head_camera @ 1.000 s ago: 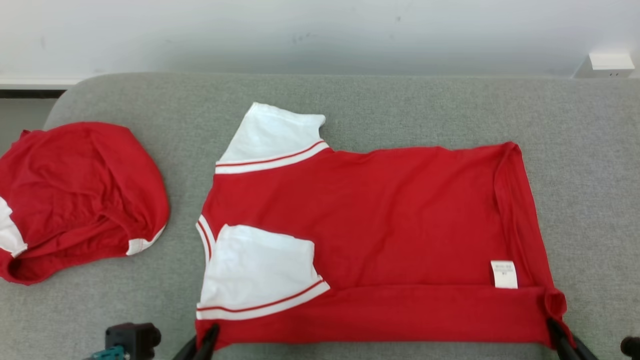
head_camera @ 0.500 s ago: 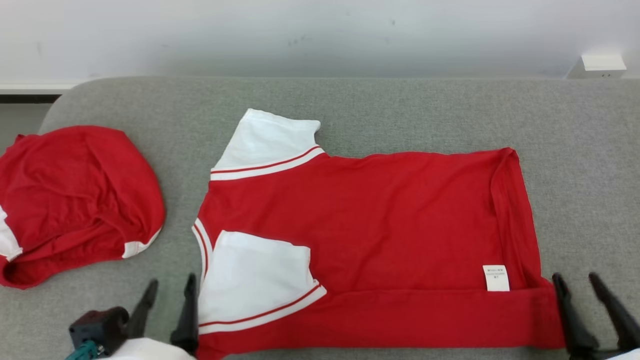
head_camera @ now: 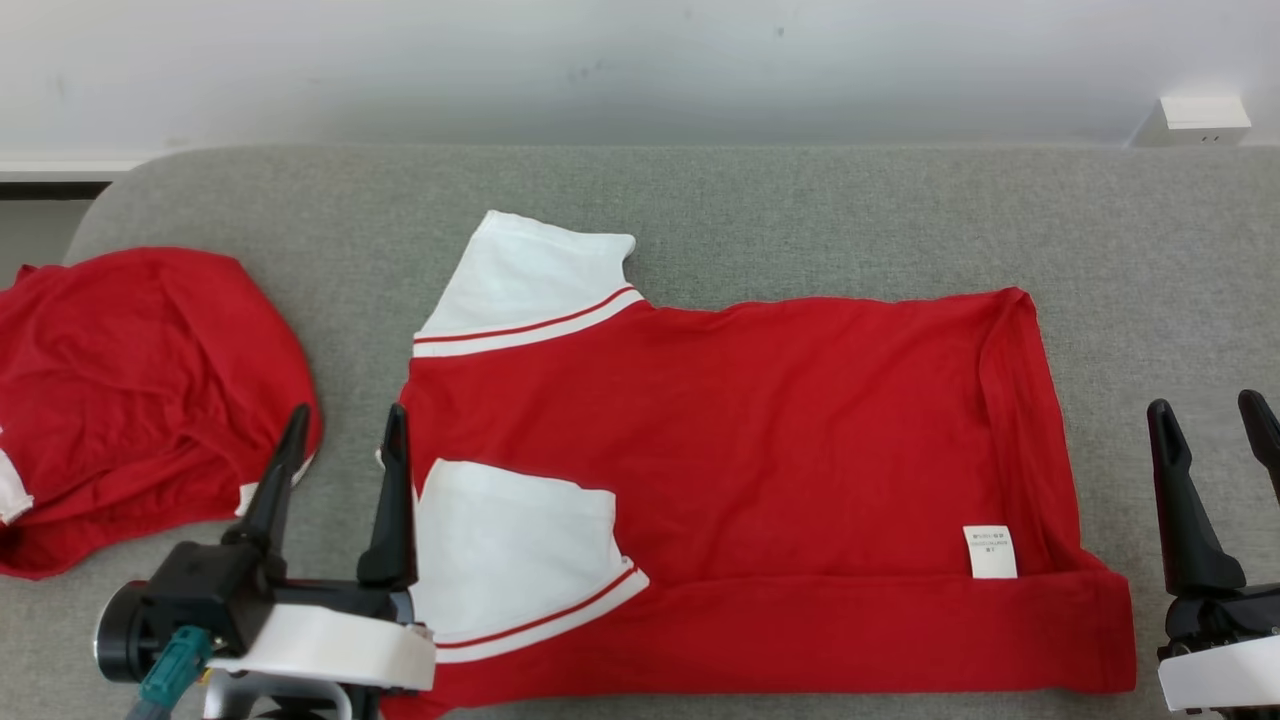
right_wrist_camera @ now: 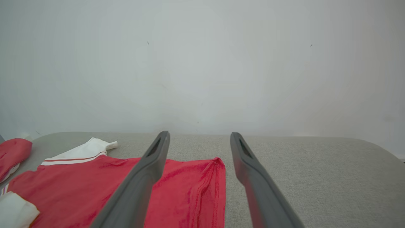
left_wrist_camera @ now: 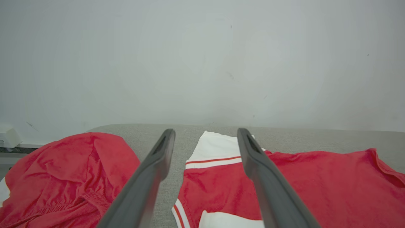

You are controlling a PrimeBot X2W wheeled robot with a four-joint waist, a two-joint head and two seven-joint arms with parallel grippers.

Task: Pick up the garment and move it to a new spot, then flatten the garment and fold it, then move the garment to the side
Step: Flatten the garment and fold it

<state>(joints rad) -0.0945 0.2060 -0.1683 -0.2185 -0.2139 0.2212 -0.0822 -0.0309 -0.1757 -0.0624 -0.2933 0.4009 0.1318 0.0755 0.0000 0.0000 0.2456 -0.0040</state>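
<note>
Head view: we see a crumpled red shirt [head_camera: 140, 400] at the left edge of the tabletop [head_camera: 800, 200], our left claw [head_camera: 348, 410] open beside the flat garment [head_camera: 760, 450] mid-tabletop, and our right claw [head_camera: 1204, 400] open over bare grey.

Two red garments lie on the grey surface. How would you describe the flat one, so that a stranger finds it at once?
On the grey surface, look to the middle. The red shirt lies spread flat there, its near edge folded over. Unlike the crumpled red garment at the left, it shows two white sleeves and a small white label.
</note>
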